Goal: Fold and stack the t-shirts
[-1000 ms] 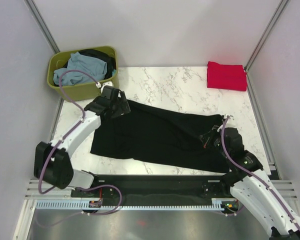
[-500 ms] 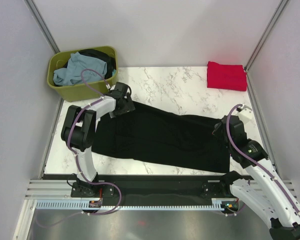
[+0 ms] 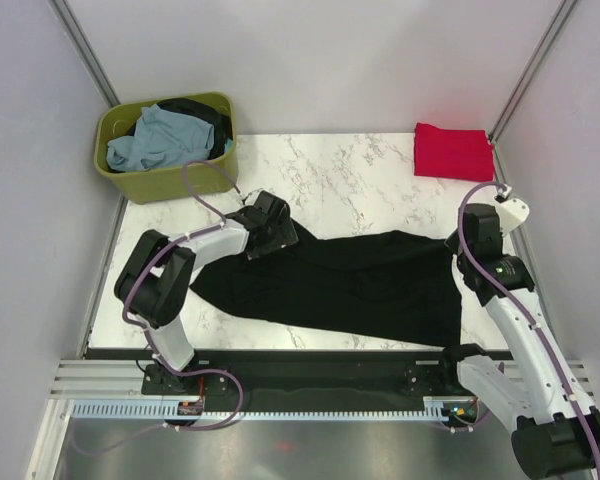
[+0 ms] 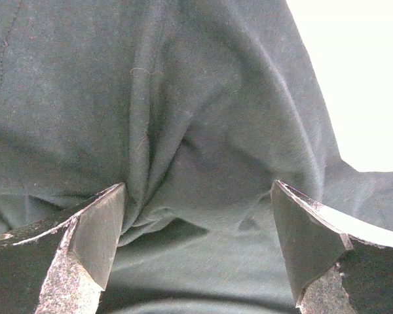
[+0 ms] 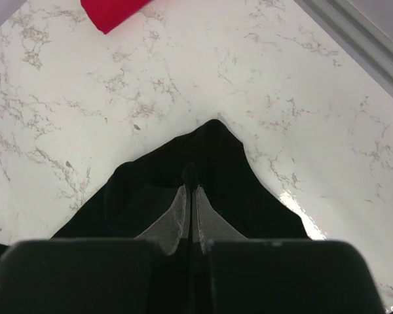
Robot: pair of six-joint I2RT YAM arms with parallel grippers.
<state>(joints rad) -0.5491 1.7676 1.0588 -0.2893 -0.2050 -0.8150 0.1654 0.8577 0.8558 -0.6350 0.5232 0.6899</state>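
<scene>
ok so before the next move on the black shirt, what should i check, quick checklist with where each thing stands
1. The right end effector grips the black t-shirt: cannot tell, shut above its right edge.
2. The left end effector has a grip: not ok, jaws open astride a bunched fold.
3. The black t-shirt lies flat on the table: not ok, rumpled by the left end effector.
4. The red t-shirt is folded and apart from the black one: ok.
5. The tub stands apart from the black t-shirt: ok.
6. How many layers the right end effector pinches: cannot tell.
</scene>
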